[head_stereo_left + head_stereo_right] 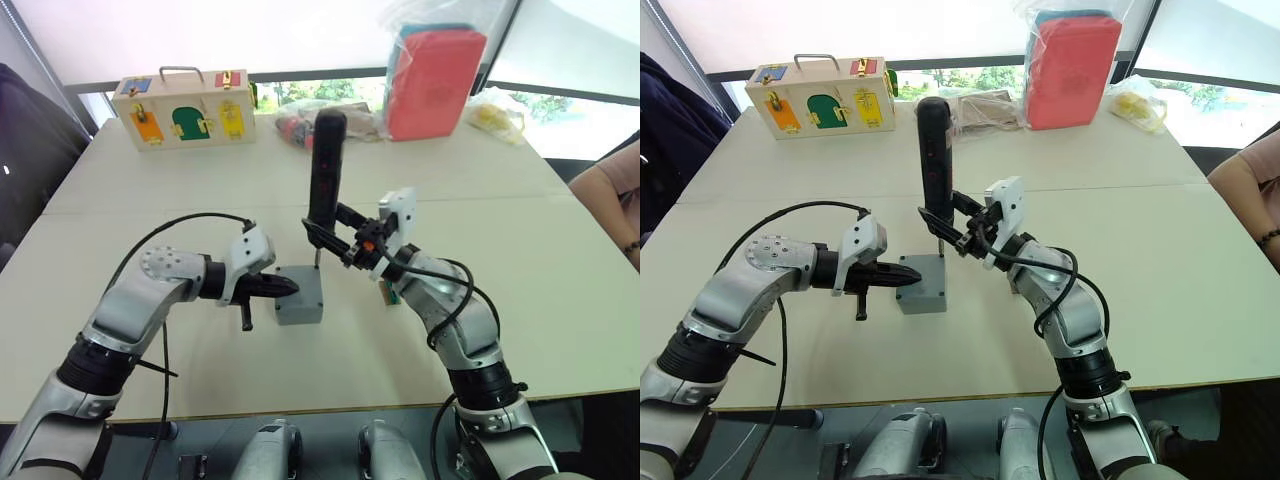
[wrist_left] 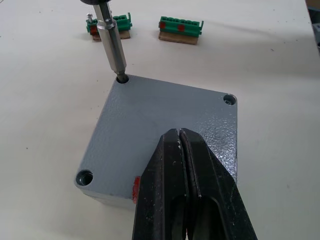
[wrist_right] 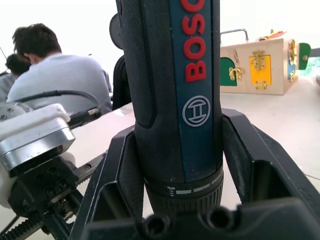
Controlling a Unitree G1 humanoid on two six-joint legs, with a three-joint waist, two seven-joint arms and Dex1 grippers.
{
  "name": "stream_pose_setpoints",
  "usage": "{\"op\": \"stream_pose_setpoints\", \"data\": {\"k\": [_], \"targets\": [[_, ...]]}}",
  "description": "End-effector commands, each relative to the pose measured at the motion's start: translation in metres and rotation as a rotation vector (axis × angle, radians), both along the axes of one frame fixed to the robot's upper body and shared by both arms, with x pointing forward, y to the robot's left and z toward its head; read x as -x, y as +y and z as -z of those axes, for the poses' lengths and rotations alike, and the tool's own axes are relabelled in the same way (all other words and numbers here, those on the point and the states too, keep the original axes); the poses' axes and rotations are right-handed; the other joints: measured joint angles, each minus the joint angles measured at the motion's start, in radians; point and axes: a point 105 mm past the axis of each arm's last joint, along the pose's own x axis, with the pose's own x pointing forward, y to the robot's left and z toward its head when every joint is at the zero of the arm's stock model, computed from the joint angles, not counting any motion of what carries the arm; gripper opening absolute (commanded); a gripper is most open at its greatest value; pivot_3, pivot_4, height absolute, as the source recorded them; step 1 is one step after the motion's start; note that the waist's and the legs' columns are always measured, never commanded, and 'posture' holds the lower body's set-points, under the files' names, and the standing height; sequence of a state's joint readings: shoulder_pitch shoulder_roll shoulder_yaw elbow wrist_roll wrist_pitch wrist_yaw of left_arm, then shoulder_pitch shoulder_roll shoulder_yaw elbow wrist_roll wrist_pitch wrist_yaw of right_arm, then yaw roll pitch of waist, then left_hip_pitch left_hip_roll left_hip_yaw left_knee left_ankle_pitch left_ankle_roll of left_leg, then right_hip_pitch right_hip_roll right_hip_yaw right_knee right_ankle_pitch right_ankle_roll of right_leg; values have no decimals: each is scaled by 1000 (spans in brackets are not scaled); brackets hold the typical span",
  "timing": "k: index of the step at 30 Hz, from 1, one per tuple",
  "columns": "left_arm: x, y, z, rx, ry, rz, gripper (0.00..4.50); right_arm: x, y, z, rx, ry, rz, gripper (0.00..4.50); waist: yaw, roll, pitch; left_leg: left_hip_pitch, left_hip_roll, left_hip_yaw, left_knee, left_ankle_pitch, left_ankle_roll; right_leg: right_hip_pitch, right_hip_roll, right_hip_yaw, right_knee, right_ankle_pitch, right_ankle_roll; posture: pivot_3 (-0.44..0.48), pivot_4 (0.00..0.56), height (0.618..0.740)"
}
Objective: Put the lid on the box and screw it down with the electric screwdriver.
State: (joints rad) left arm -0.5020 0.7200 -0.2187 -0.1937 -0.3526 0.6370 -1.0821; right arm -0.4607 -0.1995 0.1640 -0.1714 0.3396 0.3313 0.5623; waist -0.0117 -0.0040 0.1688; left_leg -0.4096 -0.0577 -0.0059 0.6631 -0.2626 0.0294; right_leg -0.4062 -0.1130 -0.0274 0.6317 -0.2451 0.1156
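The grey box [image 1: 299, 310] stands mid-table with the lid [image 2: 165, 115] lying flat on top of it. A red mark shows on the lid's top, at its edge. My left gripper [image 2: 179, 133] is shut, its tips resting on the lid's top [image 1: 291, 288]. The black electric screwdriver [image 1: 326, 165] stands upright with my right gripper [image 1: 326, 226] shut on its lower body [image 3: 175, 75]. Its metal bit [image 2: 111, 40] sits in the lid's far corner screw hole. Two other corner holes of the lid are in view.
Two green strips [image 2: 180, 26] lie to the right of the box. At the table's far edge stand a wooden box with coloured doors [image 1: 185, 110], a red pouch in a plastic bag [image 1: 432, 80] and other bags [image 1: 495, 115]. A person's arm [image 1: 612, 190] is at the right edge.
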Motion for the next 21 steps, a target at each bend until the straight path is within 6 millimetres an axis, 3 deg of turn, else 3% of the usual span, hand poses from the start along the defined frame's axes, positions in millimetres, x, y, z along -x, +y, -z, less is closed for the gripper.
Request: {"op": "stream_pose_setpoints", "data": {"k": [1, 15, 21], "targets": [[2, 2, 2, -17, -2, -3, 0, -3, 4, 41, 79, 130, 19, 1842, 0, 0, -1, 2, 0, 0, 0, -1, 1, 2, 0, 0, -1, 0, 0, 0, 150, 740], [2, 4, 9, -9, 0, -12, 0, -5, -3, 43, 53, 145, 44, 1842, 1, 1, -11, 3, 0, 0, -1, -1, 1, 1, 0, 0, -1, -1, -1, 0, 150, 740], [1, 4, 11, -11, 1, -9, 0, -7, -6, 26, 29, 102, 56, 1842, 1, 1, -11, 3, 0, -1, -1, -1, 1, 1, 0, 0, -2, -1, -1, 0, 150, 740]]}}
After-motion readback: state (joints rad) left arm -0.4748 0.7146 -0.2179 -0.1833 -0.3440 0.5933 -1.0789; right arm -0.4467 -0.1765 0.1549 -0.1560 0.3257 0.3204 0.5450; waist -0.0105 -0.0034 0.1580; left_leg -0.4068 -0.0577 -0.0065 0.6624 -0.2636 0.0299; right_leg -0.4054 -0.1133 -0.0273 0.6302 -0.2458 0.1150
